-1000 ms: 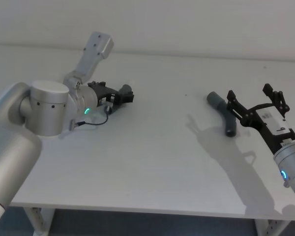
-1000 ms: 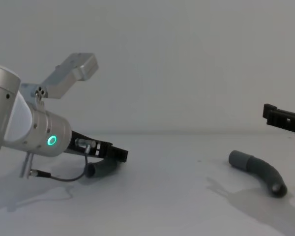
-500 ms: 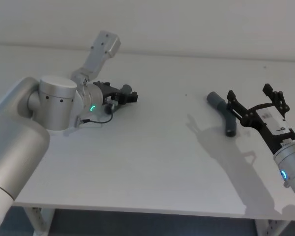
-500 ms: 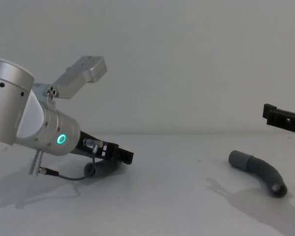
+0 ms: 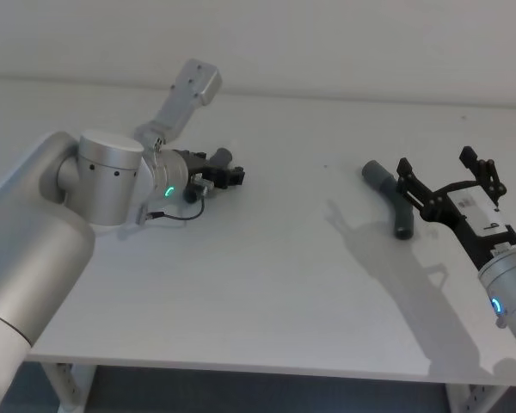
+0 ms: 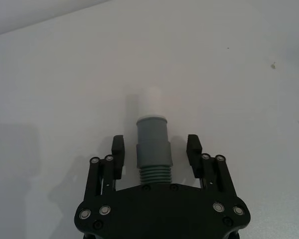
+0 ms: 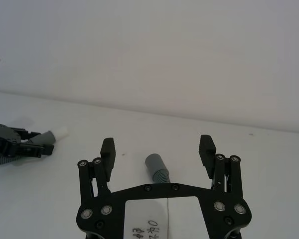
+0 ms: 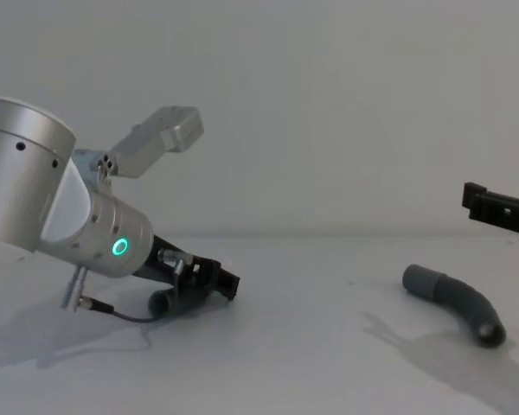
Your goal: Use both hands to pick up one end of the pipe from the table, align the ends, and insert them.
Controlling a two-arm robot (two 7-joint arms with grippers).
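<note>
The left pincer has its two black fingers apart, one on each side of the spigot piece, level with its grey collar. A gap shows on each side, so nothing is clamped. The white spigot pokes out beyond the fingertips. This hose piece lies on the white tabletop, well apart from the socket piece and to the robot's left of it.

The right pincer is spread wide and holds nothing. It hovers above the tabletop, just beside the socket piece on the robot's right. Its wrist view shows the smooth grey cuff of that piece between the spread fingers and farther off. The socket piece is a short curved ribbed hose lying flat.

The task looks early: neither piece is lifted.

Risks, as a judgement:
- The left fingers sit close behind the spigot. A grip there may leave little free length, and the socket cuff could bump the fingertips on insertion.
- The collar is smooth and round, so an uneven squeeze could roll or twist the piece.
- The socket piece is curved. A grip off its middle could let it swivel and point its mouth away from the spigot.
</note>
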